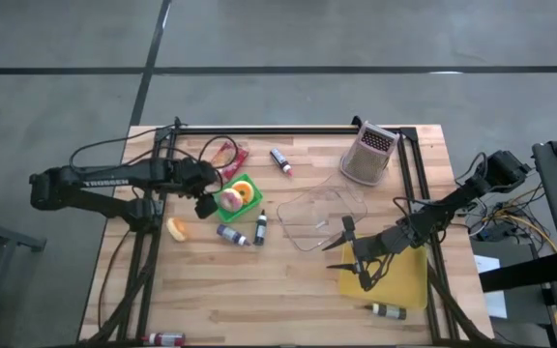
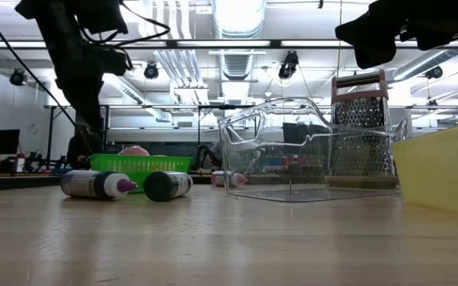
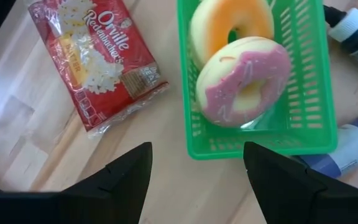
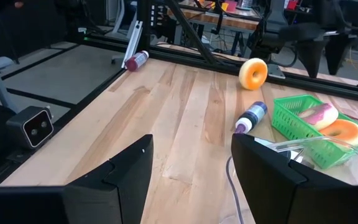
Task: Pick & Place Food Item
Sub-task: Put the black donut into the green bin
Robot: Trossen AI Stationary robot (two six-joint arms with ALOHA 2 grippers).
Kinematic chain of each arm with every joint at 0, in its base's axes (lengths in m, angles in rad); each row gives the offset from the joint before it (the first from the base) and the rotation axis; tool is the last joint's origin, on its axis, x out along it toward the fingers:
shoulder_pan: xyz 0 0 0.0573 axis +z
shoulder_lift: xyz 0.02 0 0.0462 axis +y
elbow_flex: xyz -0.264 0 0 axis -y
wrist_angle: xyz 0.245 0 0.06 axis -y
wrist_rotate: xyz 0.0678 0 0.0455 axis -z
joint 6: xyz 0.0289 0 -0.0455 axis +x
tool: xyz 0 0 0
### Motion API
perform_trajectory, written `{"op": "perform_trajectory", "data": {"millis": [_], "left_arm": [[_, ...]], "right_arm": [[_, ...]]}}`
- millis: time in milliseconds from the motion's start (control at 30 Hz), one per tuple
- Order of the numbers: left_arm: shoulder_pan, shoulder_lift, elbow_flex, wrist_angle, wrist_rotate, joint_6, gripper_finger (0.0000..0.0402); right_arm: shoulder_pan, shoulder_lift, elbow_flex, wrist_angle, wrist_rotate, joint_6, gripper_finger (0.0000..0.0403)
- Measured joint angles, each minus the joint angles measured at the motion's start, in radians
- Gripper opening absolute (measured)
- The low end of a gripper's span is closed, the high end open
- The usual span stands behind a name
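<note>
Left tool (image 1: 204, 204), released, hovers at green basket's (image 3: 319, 118) edge; right tool (image 1: 355, 253) released.

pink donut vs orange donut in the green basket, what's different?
The pink donut has pink icing with pale sprinkles; the orange donut has plain orange-yellow icing. The pink one lies partly on top of the orange one, tilted, and hides part of it. Both are ring-shaped with a pale base and sit in the green basket, below the open left gripper.
</note>
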Motion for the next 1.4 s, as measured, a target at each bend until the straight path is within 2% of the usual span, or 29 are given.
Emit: {"op": "perform_trajectory", "data": {"millis": [300, 500, 633, 767, 1033, 1200, 1400], "left_arm": [[-0.01, -0.017, 0.0, -0.064, 0.013, -0.006, 0.0257], [-0.02, -0.033, 0.0, -0.139, 0.12, -0.066, 0.0257], [-0.055, -0.034, -0.001, -0.238, 0.139, -0.129, 0.0257], [-0.121, -0.034, -0.009, -0.291, 0.14, -0.225, 0.0257], [-0.321, -0.032, -0.017, -0.29, 0.145, -0.451, 0.0257], [-0.434, -0.032, -0.068, -0.264, 0.213, -0.597, 0.0257], [-0.508, -0.032, -0.135, -0.219, 0.233, -0.696, 0.0257]], "right_arm": [[0.0, 0.0, 0.0, -0.002, -0.004, 0.004, 0.0214], [0.0, 0.0, 0.0, -0.007, -0.005, 0.007, 0.0214], [0.0, 0.0, 0.0, -0.008, -0.005, 0.008, 0.0214], [0.0, 0.0, 0.0, -0.009, -0.005, 0.008, 0.0214], [0.0, 0.0, 0.0, -0.014, -0.005, 0.008, 0.0214], [0.0, 0.0, 0.0, -0.016, -0.005, 0.008, 0.0214], [0.0, 0.0, 0.0, -0.031, -0.005, 0.007, 0.0214]]}}
